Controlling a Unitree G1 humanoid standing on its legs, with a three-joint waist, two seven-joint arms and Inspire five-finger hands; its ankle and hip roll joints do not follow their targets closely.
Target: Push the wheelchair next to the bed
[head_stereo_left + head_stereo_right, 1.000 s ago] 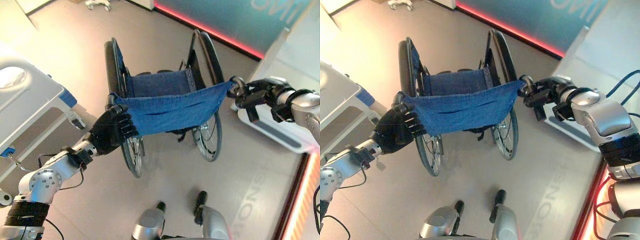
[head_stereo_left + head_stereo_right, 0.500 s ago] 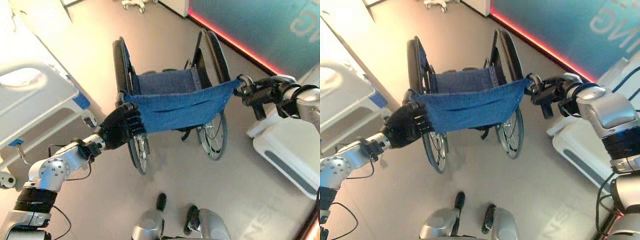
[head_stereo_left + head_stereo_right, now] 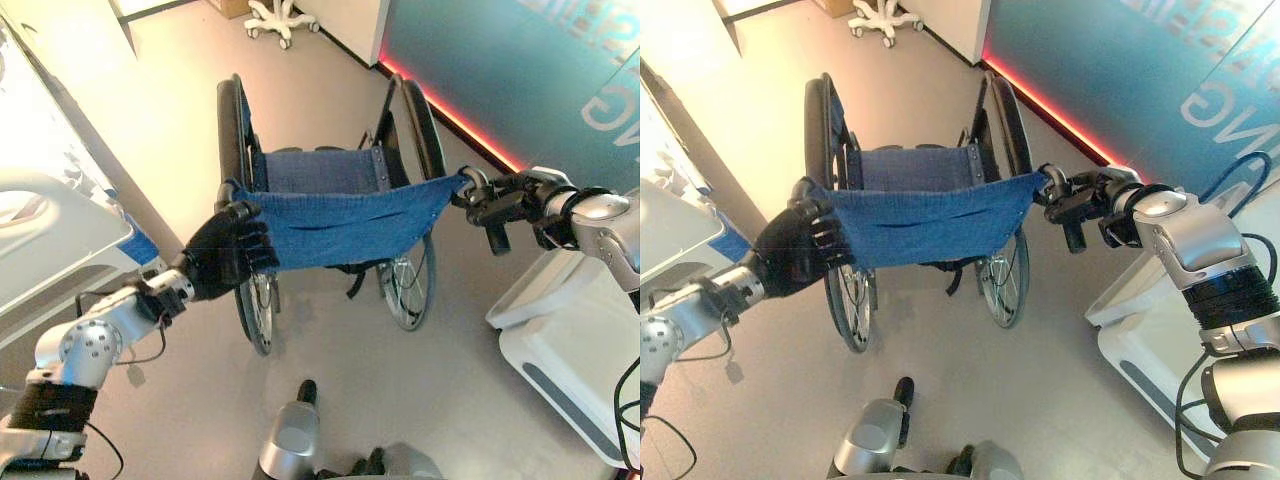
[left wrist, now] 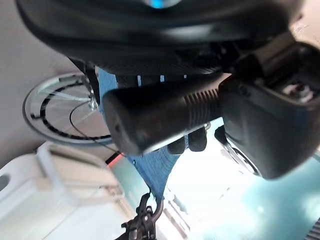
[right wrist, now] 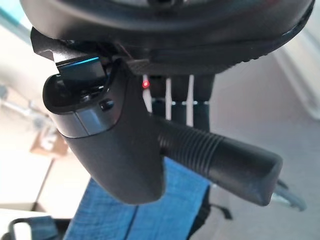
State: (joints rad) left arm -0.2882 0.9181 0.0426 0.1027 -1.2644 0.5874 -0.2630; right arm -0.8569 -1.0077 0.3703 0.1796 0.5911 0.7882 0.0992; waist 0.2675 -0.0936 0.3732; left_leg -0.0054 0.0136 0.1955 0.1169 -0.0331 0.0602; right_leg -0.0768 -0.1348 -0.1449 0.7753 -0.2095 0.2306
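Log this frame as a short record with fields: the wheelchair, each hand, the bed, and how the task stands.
wheelchair: upright on the floor, blue backrest towards the robot, big wheels on the floor
left hand: curled round the wheelchair's left push handle
right hand: curled round the right push handle
bed: white, at the robot's left, apart from the wheelchair
white unit: on the floor at the robot's right
task state: wheelchair held by both handles, not yet alongside the bed
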